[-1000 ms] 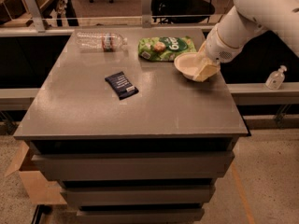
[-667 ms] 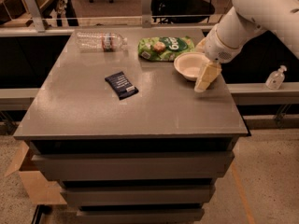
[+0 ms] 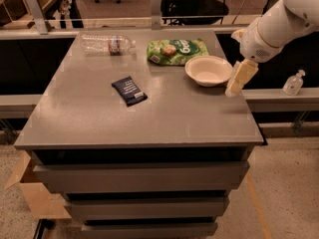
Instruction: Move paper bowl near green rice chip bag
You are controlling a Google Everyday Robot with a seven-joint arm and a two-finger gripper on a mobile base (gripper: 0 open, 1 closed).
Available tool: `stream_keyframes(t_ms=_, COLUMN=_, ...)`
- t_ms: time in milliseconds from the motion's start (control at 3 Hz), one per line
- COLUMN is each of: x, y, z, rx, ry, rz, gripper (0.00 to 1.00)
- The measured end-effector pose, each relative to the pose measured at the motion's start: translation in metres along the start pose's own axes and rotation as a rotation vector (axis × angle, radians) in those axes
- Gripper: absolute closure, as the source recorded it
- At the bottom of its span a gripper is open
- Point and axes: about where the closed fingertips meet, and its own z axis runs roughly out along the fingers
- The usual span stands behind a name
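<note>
The off-white paper bowl sits upright on the grey table at the back right. Its left rim is right next to the green rice chip bag, which lies flat just behind and to its left. My gripper hangs just to the right of the bowl, over the table's right edge. It points down and holds nothing. It stands close to the bowl's right rim but apart from it.
A clear plastic bottle lies at the back left of the table. A dark-blue snack bar wrapper lies near the middle. A small pump bottle stands on a ledge to the right. A cardboard box sits on the floor at the left.
The gripper let go of the bowl, which now rests flat beside the green bag. The gripper has drawn back to the right, off the bowl's rim.
</note>
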Motion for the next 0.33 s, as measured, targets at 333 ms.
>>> stream_keyframes(t_ms=333, x=0.0397, y=-0.0140, z=-0.0302, rx=0.069, ry=-0.002, rz=0.082, gripper=0.00)
